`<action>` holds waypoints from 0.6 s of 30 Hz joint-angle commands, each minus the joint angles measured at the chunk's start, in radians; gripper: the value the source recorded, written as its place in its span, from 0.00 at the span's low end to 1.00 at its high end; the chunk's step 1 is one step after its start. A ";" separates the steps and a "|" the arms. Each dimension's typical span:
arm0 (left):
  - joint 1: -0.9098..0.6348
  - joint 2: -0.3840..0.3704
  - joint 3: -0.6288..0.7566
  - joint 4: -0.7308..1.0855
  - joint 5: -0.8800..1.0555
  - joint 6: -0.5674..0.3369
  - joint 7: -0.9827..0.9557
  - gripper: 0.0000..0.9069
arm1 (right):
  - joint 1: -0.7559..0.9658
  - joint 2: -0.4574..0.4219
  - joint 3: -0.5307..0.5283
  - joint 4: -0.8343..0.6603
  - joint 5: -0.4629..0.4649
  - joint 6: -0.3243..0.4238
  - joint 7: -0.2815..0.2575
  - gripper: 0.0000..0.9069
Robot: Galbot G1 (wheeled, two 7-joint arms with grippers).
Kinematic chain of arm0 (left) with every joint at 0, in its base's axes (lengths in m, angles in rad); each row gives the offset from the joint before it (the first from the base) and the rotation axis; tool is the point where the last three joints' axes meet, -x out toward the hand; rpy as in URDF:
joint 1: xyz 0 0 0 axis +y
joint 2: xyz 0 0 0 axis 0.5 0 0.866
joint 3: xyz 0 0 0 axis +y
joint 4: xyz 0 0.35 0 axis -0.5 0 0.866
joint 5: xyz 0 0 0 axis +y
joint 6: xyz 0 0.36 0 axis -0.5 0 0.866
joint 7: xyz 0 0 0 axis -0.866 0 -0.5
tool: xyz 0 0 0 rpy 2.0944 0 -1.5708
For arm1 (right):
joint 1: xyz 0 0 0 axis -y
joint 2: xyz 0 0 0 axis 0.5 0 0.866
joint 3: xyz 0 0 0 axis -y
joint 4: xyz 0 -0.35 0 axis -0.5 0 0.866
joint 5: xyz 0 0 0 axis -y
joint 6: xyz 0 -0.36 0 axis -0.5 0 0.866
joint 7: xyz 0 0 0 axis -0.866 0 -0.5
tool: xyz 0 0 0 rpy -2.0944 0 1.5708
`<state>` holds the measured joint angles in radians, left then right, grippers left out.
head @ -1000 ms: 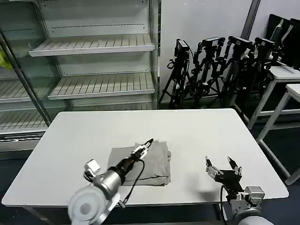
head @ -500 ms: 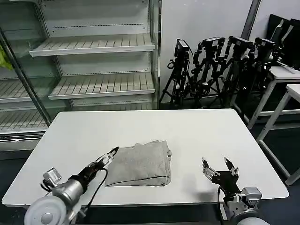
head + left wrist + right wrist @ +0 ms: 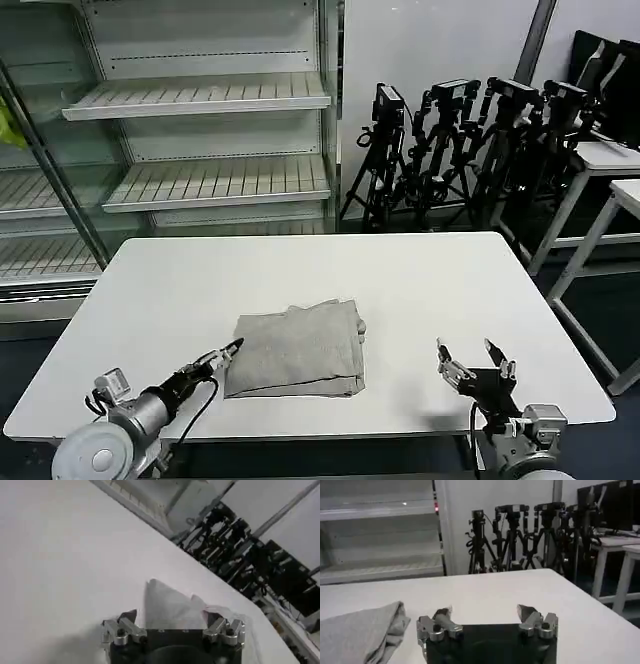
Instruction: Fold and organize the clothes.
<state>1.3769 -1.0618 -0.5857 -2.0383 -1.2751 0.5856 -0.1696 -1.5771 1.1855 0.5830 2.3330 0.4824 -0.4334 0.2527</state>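
At the near edge of the flat white rectangular table [image 3: 420, 270], the left gripper [image 3: 226, 352] lies low over the surface with its black fingers apart, nothing between them. Its tips are just beside the near left corner of the light grey cotton T-shirt [image 3: 298, 349], which lies folded into a compact rectangle a little ahead of that gripper and flat on the table; whether the fingertips touch the cloth cannot be told. In the left wrist view the left gripper [image 3: 170, 622] shows both metal-capped fingers spread wide, and the folded T-shirt [image 3: 172, 609] lies straight ahead of the gap between them. The right gripper [image 3: 476, 360] hovers at the near right part of the table, its jaws open and empty, well apart from the shirt, which lies off to its left. In the right wrist view the right gripper [image 3: 487, 617] has its two fingers splayed, and the rumpled edge of the T-shirt [image 3: 362, 632] lies off to one side of them. Beyond the table stand white slatted metal shelves [image 3: 200, 100] and a row of black camera tripods [image 3: 470, 140].
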 commanded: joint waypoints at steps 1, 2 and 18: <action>-0.035 -0.011 0.084 0.098 0.038 0.000 0.074 1.00 | -0.009 0.001 0.010 0.012 0.000 -0.003 0.001 1.00; -0.044 -0.014 0.094 0.109 0.047 0.000 0.079 1.00 | -0.009 0.002 0.011 0.013 0.000 -0.004 0.002 1.00; -0.096 -0.062 0.151 0.121 0.063 -0.005 0.097 0.03 | -0.045 0.013 0.027 0.055 -0.005 -0.009 0.003 1.00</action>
<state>1.3017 -1.1073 -0.4707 -1.9459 -1.2258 0.5790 -0.0799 -1.6094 1.1971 0.6025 2.3725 0.4782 -0.4421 0.2557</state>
